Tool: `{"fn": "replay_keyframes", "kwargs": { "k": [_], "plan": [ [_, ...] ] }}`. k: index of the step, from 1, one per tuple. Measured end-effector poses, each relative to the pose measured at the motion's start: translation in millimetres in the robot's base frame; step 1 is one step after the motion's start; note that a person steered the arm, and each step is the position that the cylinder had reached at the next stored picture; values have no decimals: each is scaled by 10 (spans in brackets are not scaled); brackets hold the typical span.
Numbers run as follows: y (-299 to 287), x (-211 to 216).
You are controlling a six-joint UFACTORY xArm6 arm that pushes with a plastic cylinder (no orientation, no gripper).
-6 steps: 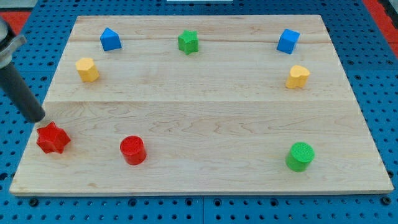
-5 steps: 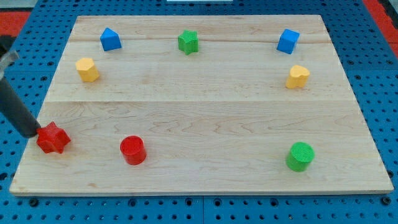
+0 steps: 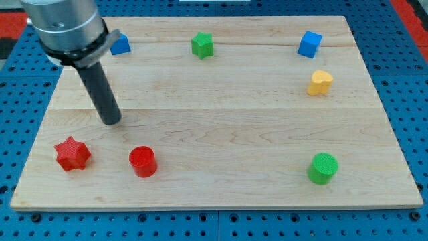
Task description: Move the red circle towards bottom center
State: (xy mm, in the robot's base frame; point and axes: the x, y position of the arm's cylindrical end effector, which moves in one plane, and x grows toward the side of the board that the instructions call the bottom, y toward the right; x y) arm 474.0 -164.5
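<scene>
The red circle (image 3: 142, 161) stands on the wooden board (image 3: 221, 114) at the lower left. My tip (image 3: 112, 121) rests on the board above and a little to the left of it, apart from it. A red star (image 3: 72, 153) lies to the left of the red circle, below and left of my tip. The rod rises up and to the left from the tip and hides the yellow block that stood at the upper left.
A blue block (image 3: 121, 45), partly hidden by the arm, a green star (image 3: 202, 45) and a blue cube (image 3: 309, 44) stand along the top. A yellow heart (image 3: 320, 82) is at the right. A green circle (image 3: 323, 168) is at the lower right.
My tip moved from the board's left edge to the right and up, over the board. The red star has shifted a little to the right. The arm now covers the yellow block.
</scene>
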Motion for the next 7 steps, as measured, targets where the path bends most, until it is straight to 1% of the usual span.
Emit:
{"fn": "replay_keyframes", "kwargs": {
  "k": [2, 3, 4, 5, 7],
  "plan": [
    [29, 699],
    [215, 826],
    [615, 826],
    [853, 826],
    [853, 864]
  ]
}}
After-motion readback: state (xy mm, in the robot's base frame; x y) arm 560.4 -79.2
